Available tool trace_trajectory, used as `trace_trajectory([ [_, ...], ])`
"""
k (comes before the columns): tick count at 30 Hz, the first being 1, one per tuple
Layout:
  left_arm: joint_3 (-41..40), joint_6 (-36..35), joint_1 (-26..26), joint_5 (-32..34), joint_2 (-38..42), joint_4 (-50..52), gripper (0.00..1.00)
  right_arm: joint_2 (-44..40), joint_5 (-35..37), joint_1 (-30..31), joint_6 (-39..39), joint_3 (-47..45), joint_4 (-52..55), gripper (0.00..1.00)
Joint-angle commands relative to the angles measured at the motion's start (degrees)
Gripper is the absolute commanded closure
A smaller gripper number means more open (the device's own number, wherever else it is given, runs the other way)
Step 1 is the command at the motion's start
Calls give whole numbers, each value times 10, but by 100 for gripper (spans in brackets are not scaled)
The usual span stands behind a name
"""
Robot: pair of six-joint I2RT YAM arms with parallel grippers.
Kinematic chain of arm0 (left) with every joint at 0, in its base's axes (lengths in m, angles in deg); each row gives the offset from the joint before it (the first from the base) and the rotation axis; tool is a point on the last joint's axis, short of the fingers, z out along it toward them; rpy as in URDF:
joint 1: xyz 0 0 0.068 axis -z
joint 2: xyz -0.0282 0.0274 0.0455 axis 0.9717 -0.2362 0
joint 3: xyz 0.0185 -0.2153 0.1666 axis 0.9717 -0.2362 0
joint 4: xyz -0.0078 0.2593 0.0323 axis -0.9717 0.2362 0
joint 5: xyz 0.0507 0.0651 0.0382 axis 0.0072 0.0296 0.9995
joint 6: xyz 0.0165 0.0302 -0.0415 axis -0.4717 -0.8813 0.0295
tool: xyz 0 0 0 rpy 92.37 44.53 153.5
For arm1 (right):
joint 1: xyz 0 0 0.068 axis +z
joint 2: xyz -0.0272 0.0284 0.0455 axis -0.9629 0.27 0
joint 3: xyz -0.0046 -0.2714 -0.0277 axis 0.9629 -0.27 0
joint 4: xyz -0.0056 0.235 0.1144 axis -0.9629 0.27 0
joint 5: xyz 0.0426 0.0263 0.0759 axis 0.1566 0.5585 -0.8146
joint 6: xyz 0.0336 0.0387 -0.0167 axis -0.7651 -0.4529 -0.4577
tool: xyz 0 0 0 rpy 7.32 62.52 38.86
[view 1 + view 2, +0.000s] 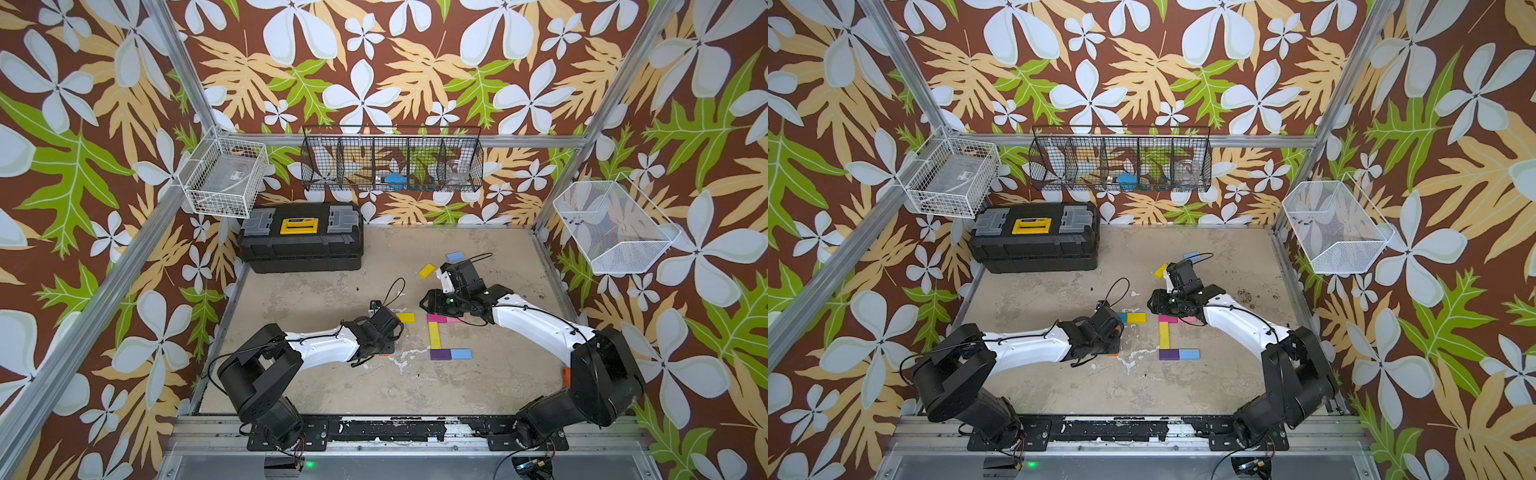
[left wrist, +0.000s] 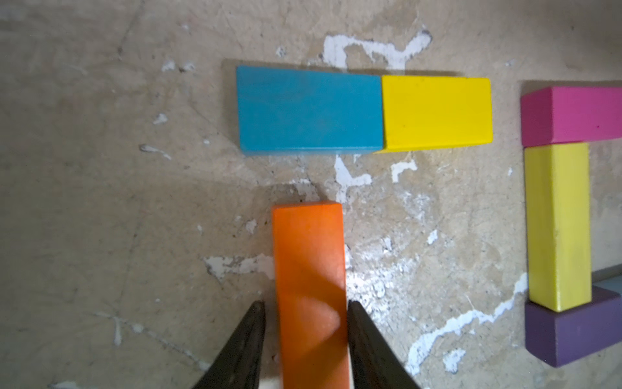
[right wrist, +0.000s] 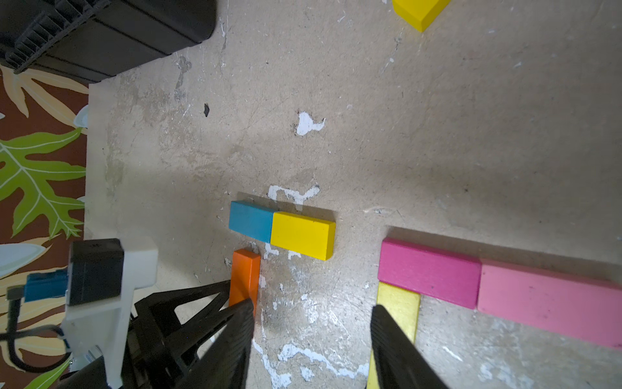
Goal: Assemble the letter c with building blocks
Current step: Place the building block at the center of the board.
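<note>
Your left claw [image 2: 305, 303] is down at the tabletop [image 2: 101, 202] with its fingers apart, one on each side of the orange block [image 2: 309, 286]. A sliver of bare surface shows between one finger and the block, so it is not clamped. The orange block lies flat, its far end pointing at the teal block [image 2: 308, 109] without touching it. The teal block sits end to end against a yellow block [image 2: 436, 112].

Just right of that pair lies the letter. A magenta block [image 2: 572, 114] and a pink block [image 3: 548, 303] make the far arm. A long yellow block [image 2: 557, 225] runs down the left side, and a purple block [image 2: 568, 336] with a light blue block [image 1: 460, 353] makes the near arm, so it opens to the right.

Your right claw [image 3: 313, 306] hangs over the gap between the pair and the letter, fingers apart, with only bare tabletop between them.

Farther back, a second yellow block [image 1: 427, 270] and a second light blue block [image 1: 454, 256] lie loose near the right arm's wrist, well apart from the letter. A black toolbox [image 1: 301, 243] sits at the far left.
</note>
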Motion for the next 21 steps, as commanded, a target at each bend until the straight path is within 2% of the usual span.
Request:
trace_trajectory([
  [1,-5,-4,-1,5,-5,45,56,-4,3,1,4,1,-6,43],
  [21,0,-18,-4,21,-8,46,57,-5,4,1,5,-2,-7,42],
])
